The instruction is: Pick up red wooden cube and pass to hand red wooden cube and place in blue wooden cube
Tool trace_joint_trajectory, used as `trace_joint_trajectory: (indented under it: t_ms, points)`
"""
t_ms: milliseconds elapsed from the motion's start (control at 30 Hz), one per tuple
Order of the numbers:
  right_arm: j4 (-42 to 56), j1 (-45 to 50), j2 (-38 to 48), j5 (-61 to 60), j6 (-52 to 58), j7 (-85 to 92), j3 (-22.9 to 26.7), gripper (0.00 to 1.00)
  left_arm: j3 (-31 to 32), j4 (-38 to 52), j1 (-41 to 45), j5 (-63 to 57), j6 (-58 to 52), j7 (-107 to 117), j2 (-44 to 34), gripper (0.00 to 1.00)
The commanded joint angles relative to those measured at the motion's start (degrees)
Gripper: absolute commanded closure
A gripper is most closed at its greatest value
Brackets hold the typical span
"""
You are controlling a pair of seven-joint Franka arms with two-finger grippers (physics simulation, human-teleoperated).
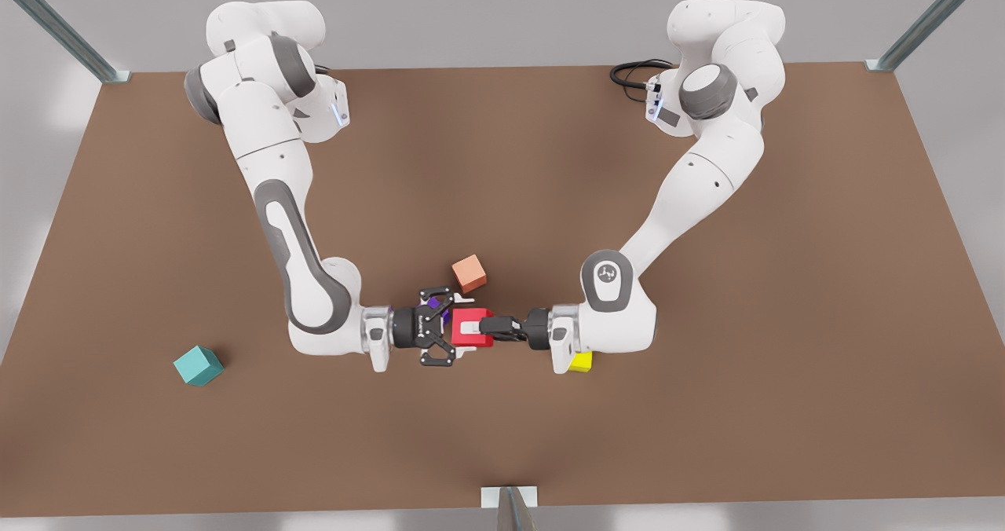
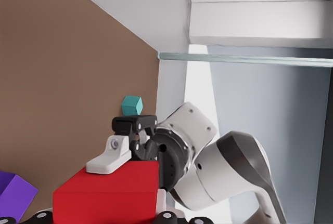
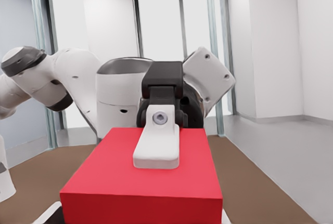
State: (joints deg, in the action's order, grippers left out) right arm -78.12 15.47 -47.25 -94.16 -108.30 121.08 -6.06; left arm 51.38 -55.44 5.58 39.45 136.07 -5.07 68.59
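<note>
No readable words, numbers or brand names anywhere. Only one sign: a small round emblem (image 1: 606,272), white strokes on a grey cap, on the wrist joint of the white arm at the front view's right; possibly a maker's logo, but too small to read as letters. Plain unmarked faces on the small bright red wooden cube (image 1: 472,327), the small teal wooden cube (image 1: 198,365), and the pale salmon-orange cube (image 1: 469,272). Nothing printed on the brown surface (image 1: 502,437).
</note>
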Motion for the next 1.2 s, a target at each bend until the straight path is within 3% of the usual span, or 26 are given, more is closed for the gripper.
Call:
trace_joint_trajectory:
  t_ms: [0,167,233,300,333,400,433,733,833,867,933,1000,1033,1133,1167]
  points:
    - [0.07,-0.01,0.05,-0.15,-0.68,2.05,-0.18,0.00,0.04,0.07,0.13,0.37,0.33,-1.79,0.14,0.33]
    - [0.07,-0.01,-0.12,-0.15,-1.65,2.05,-0.62,0.00,-0.05,0.51,0.49,0.37,0.42,-1.79,0.32,0.33]
    - [0.60,-0.01,-0.39,-0.06,-1.65,2.05,-0.62,0.22,-0.05,0.51,0.57,0.37,0.42,-1.79,0.32,0.33]
    - [0.78,-0.01,-0.39,-0.06,-1.74,2.05,-0.71,0.31,-0.05,0.51,0.49,0.37,0.42,-1.79,0.32,0.33]
    - [0.78,-0.01,-0.39,-0.06,-1.74,1.97,-0.71,0.31,-0.05,0.51,0.49,0.37,0.33,-1.70,0.32,0.32]
    - [0.87,-0.01,-0.39,-0.15,-1.74,1.96,-0.71,0.31,-0.05,0.51,0.49,0.37,0.33,-1.70,0.23,0.16]
    - [0.87,-0.01,-0.47,-0.15,-1.65,1.88,-0.71,0.31,-0.05,0.51,0.49,0.37,0.33,-1.61,0.23,0.00]
    - [0.87,-0.53,-0.39,0.20,-1.12,1.09,-0.62,0.31,0.04,-0.20,-3.37,0.19,-2.12,-1.52,-0.65,0.00]
    - [1.04,-7.72,0.05,13.44,4.39,-1.71,-0.09,0.31,0.13,-2.57,-11.72,-1.03,-13.89,-0.82,-2.49,0.00]
    - [1.04,-12.65,0.32,24.34,9.24,-6.02,-0.09,0.31,0.13,-2.57,-15.06,-5.15,-19.60,-0.64,-3.20,0.00]
    - [0.69,-16.97,-2.58,35.27,10.04,-7.35,0.96,0.31,0.65,-1.08,-21.92,-32.74,-48.87,14.91,-9.43,0.00]
    - [6.48,-17.94,-2.23,51.60,14.42,-17.19,5.97,0.31,0.56,-0.90,-22.80,-59.82,-59.42,15.79,-18.23,0.00]
    - [9.73,-17.94,-2.06,56.35,16.62,-18.69,8.42,0.31,0.48,-0.90,-22.80,-65.35,-62.41,15.79,-20.50,0.00]
    - [14.40,-17.85,-0.39,63.38,20.76,-19.13,15.63,0.31,0.75,-1.25,-29.39,-65.73,-68.84,15.44,-26.56,0.00]
    - [16.50,-17.76,-0.30,68.39,20.76,-19.13,17.04,0.31,-25.60,-11.92,-15.83,-51.57,-62.28,13.08,-41.63,0.00]
